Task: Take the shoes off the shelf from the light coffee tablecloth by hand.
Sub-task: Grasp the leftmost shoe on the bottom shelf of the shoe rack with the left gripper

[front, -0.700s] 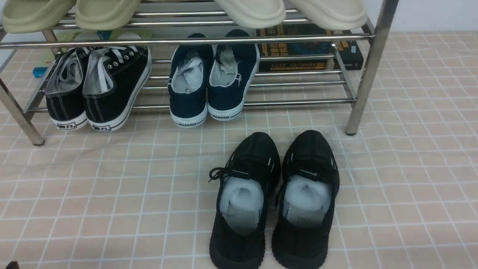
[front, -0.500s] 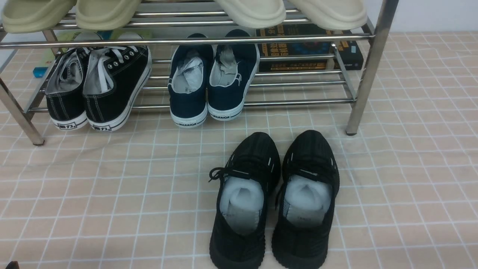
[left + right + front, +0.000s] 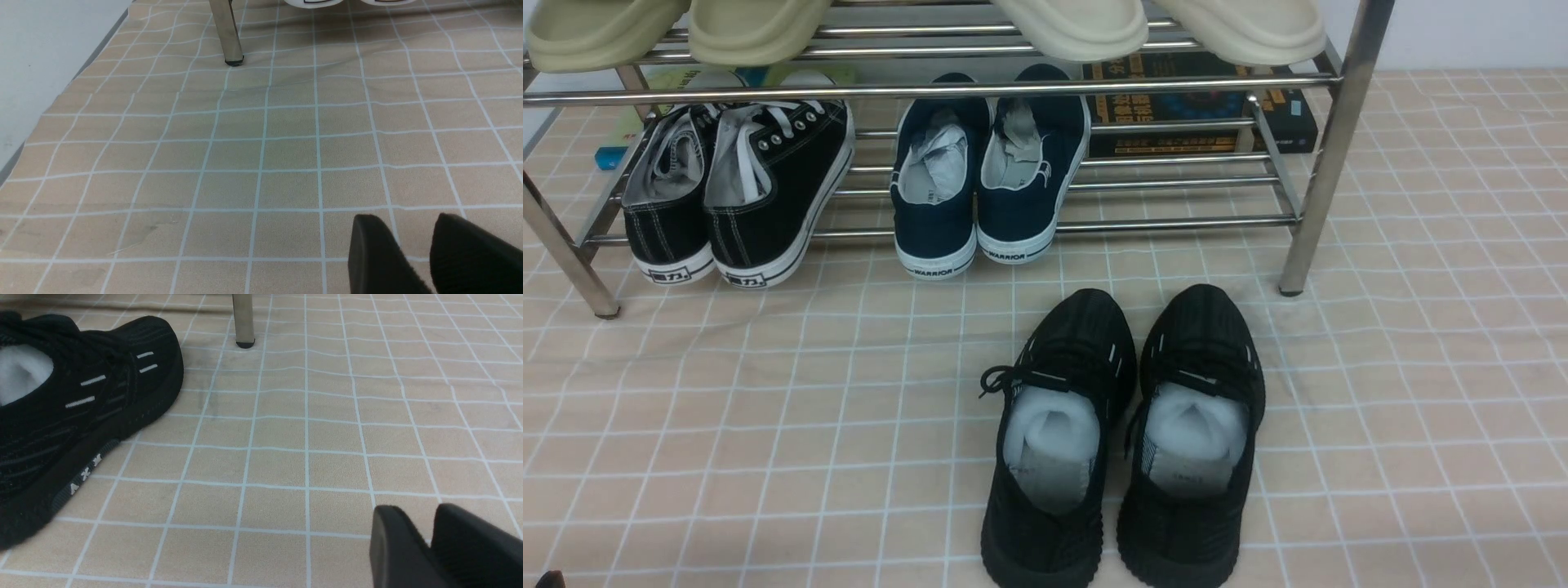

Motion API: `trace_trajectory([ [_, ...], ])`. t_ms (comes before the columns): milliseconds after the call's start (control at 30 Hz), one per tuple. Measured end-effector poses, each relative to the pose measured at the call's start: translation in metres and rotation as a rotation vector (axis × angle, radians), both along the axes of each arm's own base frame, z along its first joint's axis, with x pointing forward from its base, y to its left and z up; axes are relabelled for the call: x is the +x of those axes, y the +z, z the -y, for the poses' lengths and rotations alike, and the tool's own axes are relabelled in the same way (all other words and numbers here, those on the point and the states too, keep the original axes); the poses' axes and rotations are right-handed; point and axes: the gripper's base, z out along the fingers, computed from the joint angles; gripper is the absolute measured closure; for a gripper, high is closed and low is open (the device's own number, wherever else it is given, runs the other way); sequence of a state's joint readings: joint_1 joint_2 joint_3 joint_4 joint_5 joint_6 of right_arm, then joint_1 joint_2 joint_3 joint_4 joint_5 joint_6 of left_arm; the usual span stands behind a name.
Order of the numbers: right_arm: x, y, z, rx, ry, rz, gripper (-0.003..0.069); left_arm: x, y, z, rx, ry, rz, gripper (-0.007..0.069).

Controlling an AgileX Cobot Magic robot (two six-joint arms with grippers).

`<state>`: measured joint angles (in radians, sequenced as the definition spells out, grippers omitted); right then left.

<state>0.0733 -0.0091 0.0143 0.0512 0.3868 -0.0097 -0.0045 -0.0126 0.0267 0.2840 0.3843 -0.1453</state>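
Underneath, spread over the tabletop: large light beige-pink cloth with a thin white grid [image 3: 768, 425], slightly wrinkled. Standing on it, two-tier rack of shiny chrome tubes [image 3: 1327, 163]. On the lower tier, at the robot's left end, heels toward the robot: pair of black canvas low-top sneakers with white laces [image 3: 743, 188], just beside navy slip-ons marked WARRIOR [image 3: 988, 180]. In front of the rack, all-black knit sneakers [image 3: 1123, 441]. Left jaws parted partway, gripping nothing, low over bare cloth. Right jaws parted slightly, empty.

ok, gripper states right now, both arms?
Left gripper: open, holding nothing.
Right gripper: partly open, holding nothing.
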Motion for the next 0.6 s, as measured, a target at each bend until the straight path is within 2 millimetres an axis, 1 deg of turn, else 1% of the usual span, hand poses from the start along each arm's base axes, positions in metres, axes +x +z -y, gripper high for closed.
trace_trajectory([
  [600, 0.0000, 0.0000, 0.0000, 0.000, 0.000, 0.000, 0.0471, 0.0000, 0.0000, 0.0000, 0.000, 0.000, 0.000, 0.0385],
])
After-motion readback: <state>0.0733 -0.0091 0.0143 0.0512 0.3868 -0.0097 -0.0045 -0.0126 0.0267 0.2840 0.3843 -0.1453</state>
